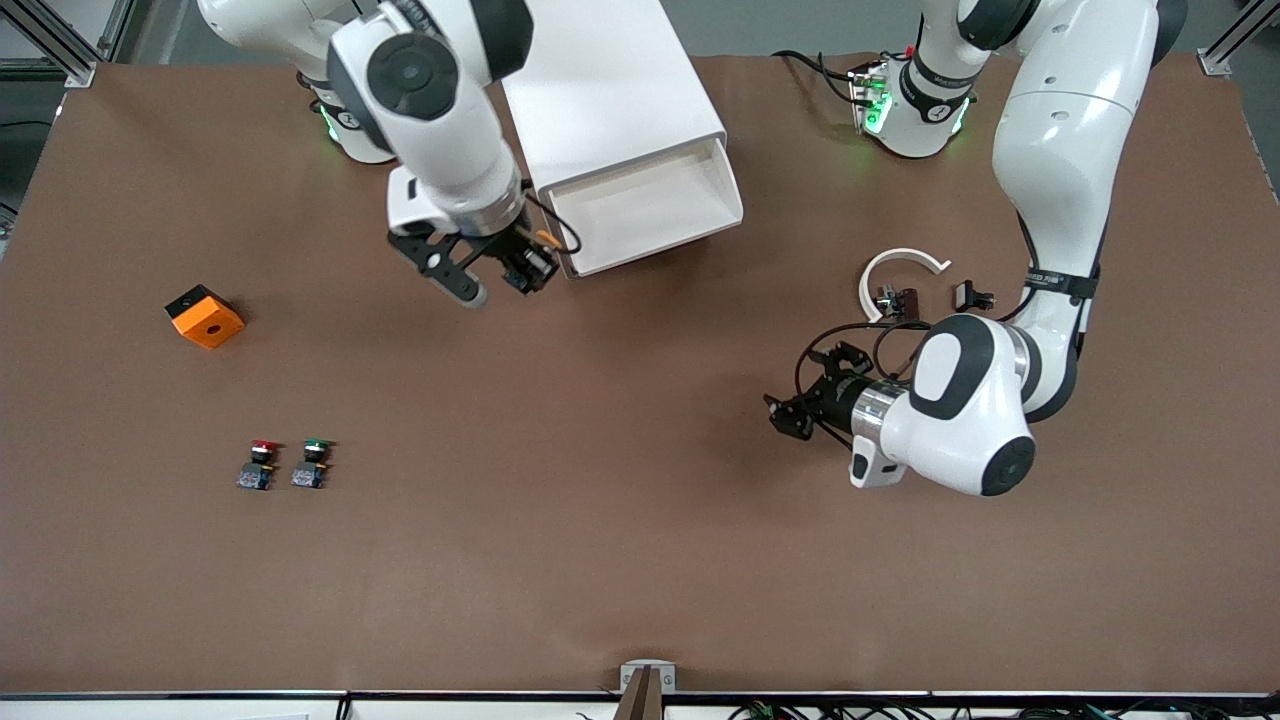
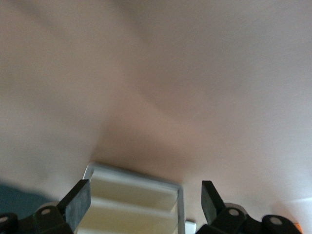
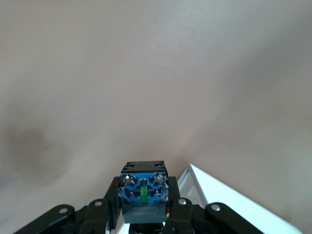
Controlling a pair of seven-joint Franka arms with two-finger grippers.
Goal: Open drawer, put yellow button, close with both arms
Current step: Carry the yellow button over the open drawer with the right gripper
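Observation:
The drawer (image 1: pixel 660 245) stands pulled out of the top of the white cabinet (image 1: pixel 610 90), and its tray shows nothing inside. My right gripper (image 1: pixel 528 268) hangs over the table just beside the drawer's corner at the right arm's end, shut on the yellow button (image 1: pixel 545 238). The right wrist view shows the button's blue-grey base (image 3: pixel 143 187) clamped between the fingers (image 3: pixel 113 202), with the drawer's white corner (image 3: pixel 229 202) close by. My left gripper (image 1: pixel 787 415) waits open and holding nothing over the table toward the left arm's end. Between its fingers (image 2: pixel 78 202) the cabinet's cream fronts (image 2: pixel 131 197) show at a distance.
A red-capped button (image 1: pixel 262 462) and a green-capped button (image 1: pixel 314 462) stand side by side toward the right arm's end, nearer the camera. An orange block (image 1: pixel 205 316) lies farther from the camera than they do. A white ring piece (image 1: pixel 900 265) and small black parts (image 1: pixel 975 295) lie by the left arm.

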